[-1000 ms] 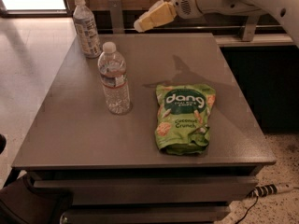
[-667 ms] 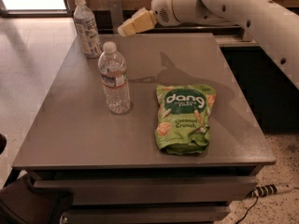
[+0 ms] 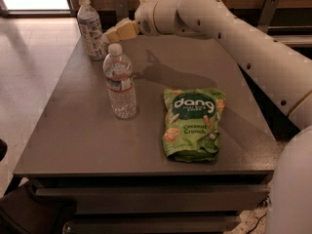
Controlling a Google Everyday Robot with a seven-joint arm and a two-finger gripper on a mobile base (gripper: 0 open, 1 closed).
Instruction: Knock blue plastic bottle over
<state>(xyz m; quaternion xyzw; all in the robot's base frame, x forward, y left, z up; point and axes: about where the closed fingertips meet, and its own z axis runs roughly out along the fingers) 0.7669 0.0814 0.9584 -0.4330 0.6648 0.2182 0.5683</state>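
The blue plastic bottle [image 3: 89, 28] stands upright at the table's far left corner, with a white cap, a greyish-blue body and a tall pale label. My gripper [image 3: 111, 35], with pale yellow fingers, is just to its right, at about mid-height of the bottle, very close to it. I cannot tell if it touches the bottle. The white arm [image 3: 234, 33] reaches in from the right across the back of the table.
A clear ribbed water bottle [image 3: 120, 82] with a red-and-white label band stands in front of the blue one. A green "dang" snack bag [image 3: 192, 123] lies at centre right. The grey table [image 3: 97, 145] has its front edge near me; pale floor lies to the left.
My gripper and arm have swept left along the back of the table, from the far right area to right beside the blue bottle. The bottles and bag have not moved.
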